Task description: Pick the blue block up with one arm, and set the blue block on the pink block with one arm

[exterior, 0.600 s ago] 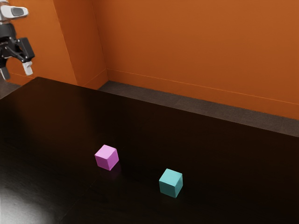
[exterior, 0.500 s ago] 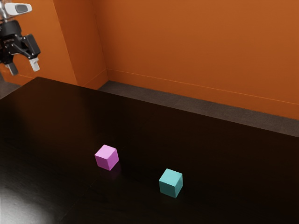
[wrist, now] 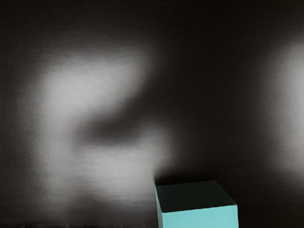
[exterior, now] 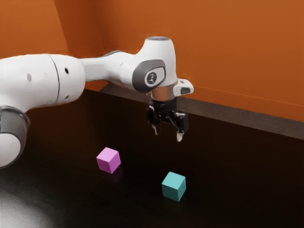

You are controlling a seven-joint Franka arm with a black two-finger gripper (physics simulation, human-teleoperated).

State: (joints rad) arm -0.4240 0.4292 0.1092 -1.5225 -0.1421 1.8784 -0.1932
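The gripper [exterior: 167, 135] hangs in the air above the dark table [exterior: 247, 175]. Its 2 fingers stand apart and hold nothing. The blue block [exterior: 173, 186] sits on the table, lower than the gripper and not touching it. The pink block [exterior: 108, 159] rests on the table near it, toward the exterior view's left. The 2 blocks do not touch.

Simulated bare test room, kind unclear: plain orange walls [exterior: 228, 42], grey floor strip [exterior: 237, 115], glossy black table [exterior: 247, 180], white robot arm [exterior: 47, 85].
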